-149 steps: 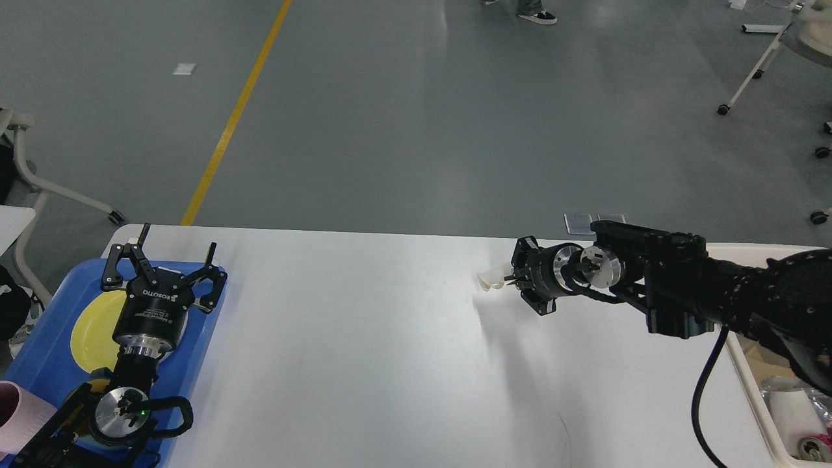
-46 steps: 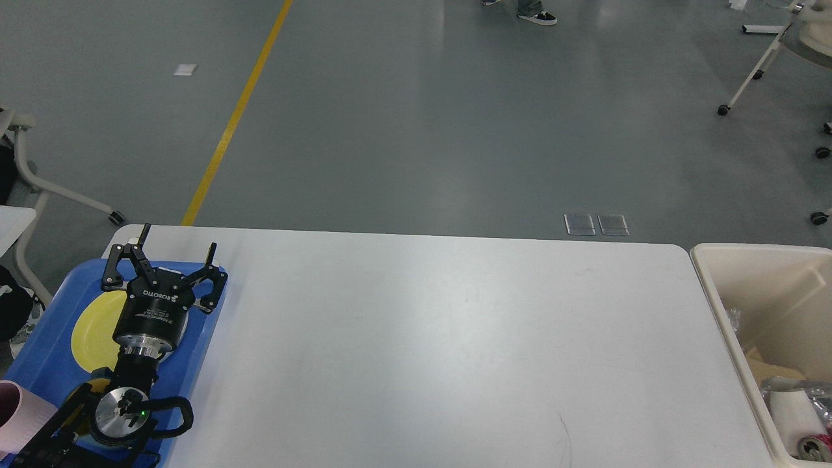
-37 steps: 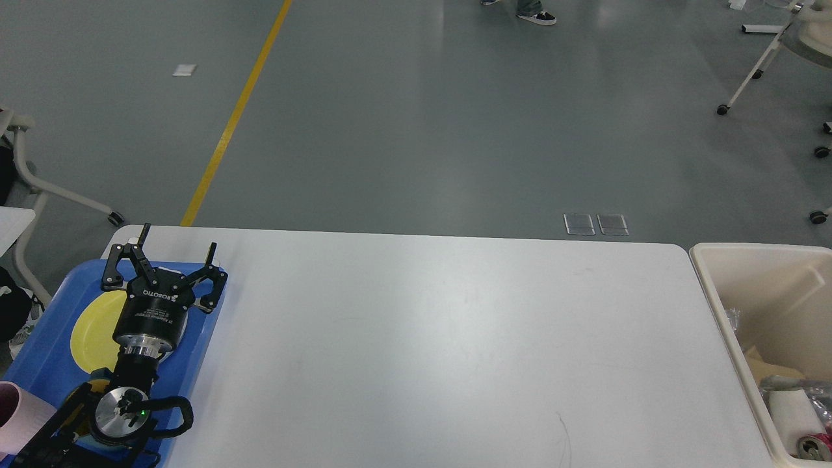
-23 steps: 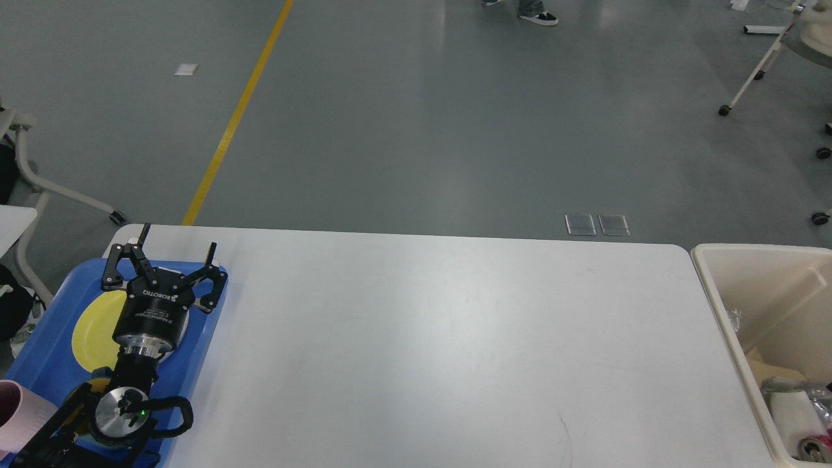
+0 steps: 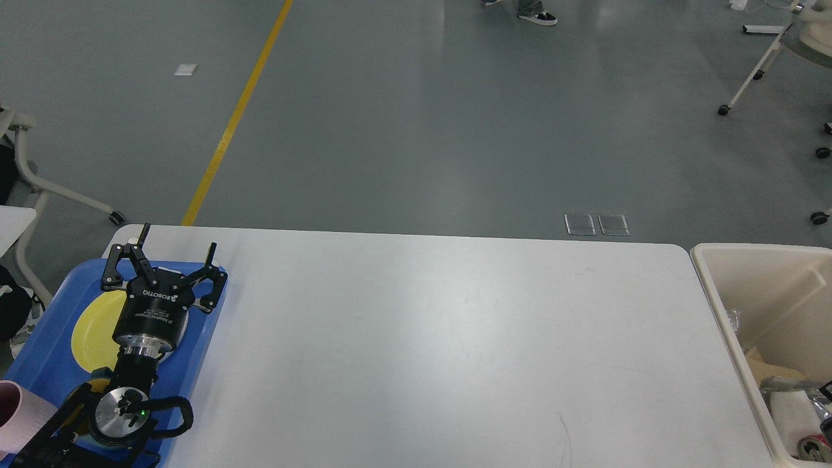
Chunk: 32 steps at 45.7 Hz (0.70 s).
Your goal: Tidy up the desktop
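Note:
The white desktop [image 5: 442,351] fills the lower part of the head view, and its surface is bare apart from the tray. My left gripper [image 5: 178,238] is open and empty. It hovers over the far end of the blue tray [image 5: 45,370] at the desktop's left end, with its fingers spread and pointing away from me. My right gripper is out of view. A small dark shape shows at the right edge over the bin; I cannot tell what it is.
The blue tray holds a yellow plate [image 5: 88,335] and a pink cup [image 5: 16,416] at its near end. A beige bin [image 5: 705,260] stands off the desktop's right end, with a white roll [image 5: 790,409] and other rubbish inside. Grey floor with a yellow line lies beyond.
My right arm, which held a small white thing over the desktop 3.3 s ago, has left the view. The left arm has not moved. A small dark shape has appeared at the right edge.

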Available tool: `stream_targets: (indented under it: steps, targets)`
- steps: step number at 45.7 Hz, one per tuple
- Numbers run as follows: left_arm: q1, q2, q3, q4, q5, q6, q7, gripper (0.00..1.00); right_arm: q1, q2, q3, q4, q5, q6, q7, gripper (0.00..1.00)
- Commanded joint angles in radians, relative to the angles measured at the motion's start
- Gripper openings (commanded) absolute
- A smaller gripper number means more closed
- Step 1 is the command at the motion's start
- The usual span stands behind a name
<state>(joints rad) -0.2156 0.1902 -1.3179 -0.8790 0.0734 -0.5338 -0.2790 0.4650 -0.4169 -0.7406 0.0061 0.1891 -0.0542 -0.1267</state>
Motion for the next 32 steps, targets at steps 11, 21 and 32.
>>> stream_targets:
  steps: [11,21,32]
  targets:
    - [0.001,0.0,0.0,0.0,0.0,0.0,0.0,0.96,0.004,-0.005,0.01,-0.003,0.001,-0.01,0.012,1.0]
    - [-0.001,0.0,0.0,0.0,0.0,0.0,0.001,0.96,0.156,-0.046,0.403,0.017,0.021,0.0,0.012,1.0]
    - [-0.001,0.0,0.0,0.0,0.0,0.0,0.0,0.96,0.351,-0.103,0.808,0.173,0.015,0.0,0.015,1.0]
